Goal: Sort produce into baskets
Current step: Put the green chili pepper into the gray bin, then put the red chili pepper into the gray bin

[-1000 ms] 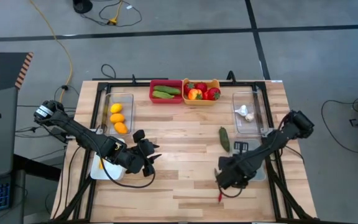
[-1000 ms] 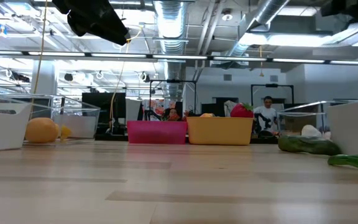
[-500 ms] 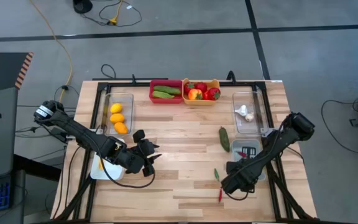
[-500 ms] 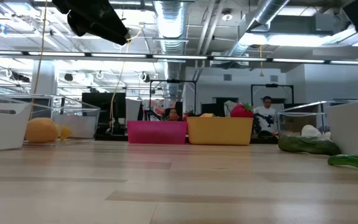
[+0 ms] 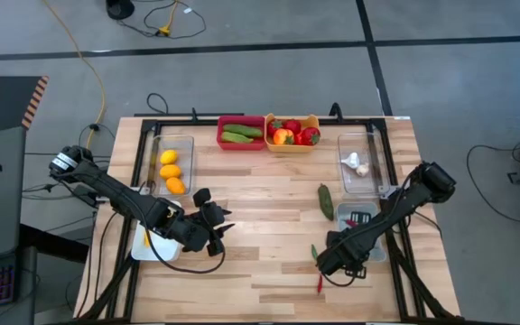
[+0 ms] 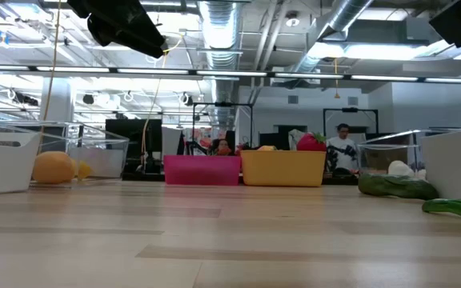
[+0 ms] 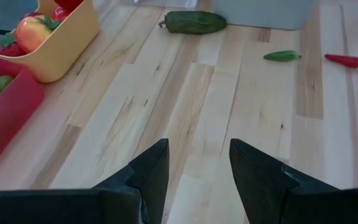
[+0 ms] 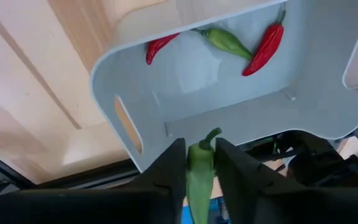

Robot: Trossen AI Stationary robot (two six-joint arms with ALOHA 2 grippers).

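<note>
Three chilies [image 8: 225, 41] in pale tray [image 8: 309, 106], fourth held

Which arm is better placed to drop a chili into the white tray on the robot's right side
Right. The right gripper is shut on a green chili, with the white tray of chilies just ahead. The left gripper is open, empty, across the table.

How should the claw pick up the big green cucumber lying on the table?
The cucumber lies flat on the table with nothing touching it. It is long and thin, so probably best to come straight down from above and pinch its middle, across the narrow width, with the fingers on its two long sides. Gripping at an end would likely let it tip or slip.
</note>
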